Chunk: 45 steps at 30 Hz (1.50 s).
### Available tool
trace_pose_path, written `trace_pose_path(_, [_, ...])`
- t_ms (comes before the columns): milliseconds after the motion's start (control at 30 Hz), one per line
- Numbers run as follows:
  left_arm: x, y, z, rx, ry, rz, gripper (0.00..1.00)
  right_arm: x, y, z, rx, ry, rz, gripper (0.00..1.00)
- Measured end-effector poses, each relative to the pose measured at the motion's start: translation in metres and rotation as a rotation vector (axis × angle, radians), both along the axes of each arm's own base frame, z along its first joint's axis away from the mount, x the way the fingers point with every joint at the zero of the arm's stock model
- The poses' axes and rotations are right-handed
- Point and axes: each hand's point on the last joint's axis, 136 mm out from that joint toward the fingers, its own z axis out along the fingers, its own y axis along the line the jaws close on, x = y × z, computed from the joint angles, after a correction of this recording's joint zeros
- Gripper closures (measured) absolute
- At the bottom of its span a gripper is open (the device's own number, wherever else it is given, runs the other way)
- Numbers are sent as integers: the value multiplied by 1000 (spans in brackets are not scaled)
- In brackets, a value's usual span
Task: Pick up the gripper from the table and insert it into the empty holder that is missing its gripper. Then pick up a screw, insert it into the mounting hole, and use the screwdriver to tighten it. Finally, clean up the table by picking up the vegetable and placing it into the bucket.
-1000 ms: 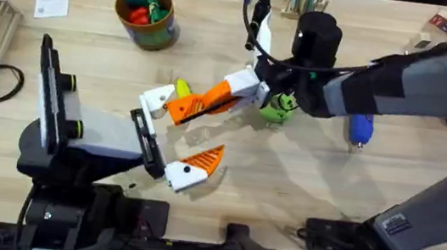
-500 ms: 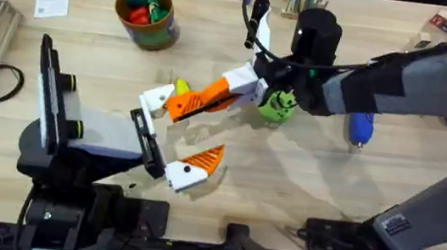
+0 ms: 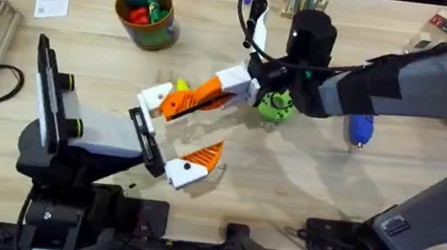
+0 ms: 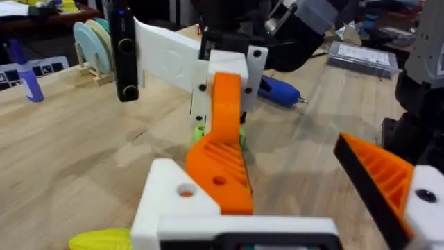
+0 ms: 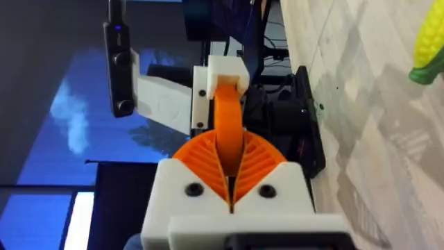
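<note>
Overhead view. The right gripper [image 3: 210, 96] was closed on the orange fingertip [image 3: 177, 102], whose far end met the white holder [image 3: 156, 98] on the upper finger of the left gripper [image 3: 169, 135]. The left gripper stood wide open; its lower finger carried its own orange pad [image 3: 205, 156]. The toy corn [image 3: 181, 86] lay just beyond the holder, partly hidden by it. The bucket [image 3: 145, 16], already holding red and green toys, stood well beyond the left gripper. The blue screwdriver [image 3: 361, 129] lay on the table [image 3: 301, 186] on the near side of the right arm.

Left wrist view. The orange fingertip [image 4: 223, 146] lay against the holder [image 4: 173, 201], a hole in each visible side by side; whether it was fully seated could not be told. The corn [image 4: 100, 240] showed beside the holder, the screwdriver [image 4: 279, 90] farther off.

Right wrist view. The right gripper [image 5: 229, 182] pinched the fingertip [image 5: 227, 128] between its ribbed pads, pointing it at the holder [image 5: 222, 76].

Progress, as judged: insertion was under way and unconfirmed. No screw could be made out; screw placing, tightening and moving the corn to the bucket all remained.
</note>
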Motion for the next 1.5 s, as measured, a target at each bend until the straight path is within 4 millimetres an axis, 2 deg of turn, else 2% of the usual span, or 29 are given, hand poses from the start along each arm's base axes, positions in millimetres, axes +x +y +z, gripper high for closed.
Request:
trace_pose_path(500, [3, 2, 0, 1, -1, 23, 15, 13, 18, 2, 0, -23, -32, 993])
trace_pose_path(767, [5, 3, 0, 1, -1, 31, 15, 8, 27, 3, -6, -17, -25, 993])
trace_pose_path(1333, [7, 5, 0, 5, -6, 48, 16, 10, 30, 5, -7, -21, -35, 990])
trace_pose_path(1367, [7, 5, 0, 5, -6, 50, 15, 11, 30, 5, -9, -16, -36, 888])
trace_pose_path(1500, [3, 2, 0, 2, -2, 18, 15, 7, 36, 6, -6, -26, -33, 321])
